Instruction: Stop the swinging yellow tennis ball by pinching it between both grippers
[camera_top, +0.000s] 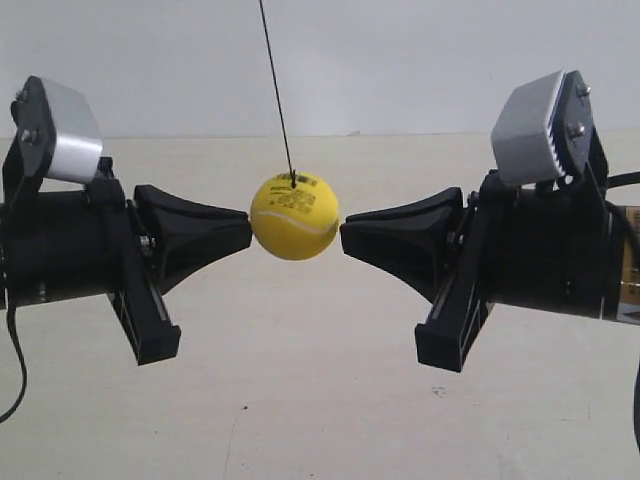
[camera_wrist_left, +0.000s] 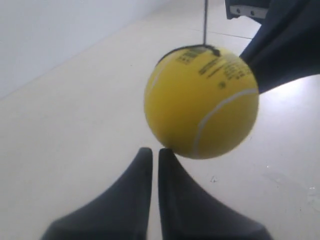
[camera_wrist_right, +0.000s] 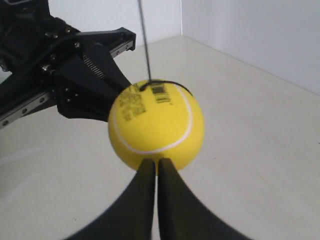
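The yellow tennis ball (camera_top: 294, 216) hangs on a thin black string (camera_top: 277, 90) between two black wedge-jawed grippers. The gripper at the exterior view's left (camera_top: 247, 232) has its tip against the ball's side. The gripper at the exterior view's right (camera_top: 343, 238) meets the opposite side or stands a hair from it. In the left wrist view my left gripper (camera_wrist_left: 155, 151) is shut, its tips at the edge of the ball (camera_wrist_left: 201, 102). In the right wrist view my right gripper (camera_wrist_right: 156, 162) is shut, its tips against the ball (camera_wrist_right: 156, 125).
A pale beige tabletop (camera_top: 320, 400) lies below, with a white wall (camera_top: 400, 60) behind. Grey ribbed blocks (camera_top: 70, 130) (camera_top: 535, 130) sit on top of both gripper bodies. A black cable (camera_top: 12, 370) hangs at the exterior view's left edge.
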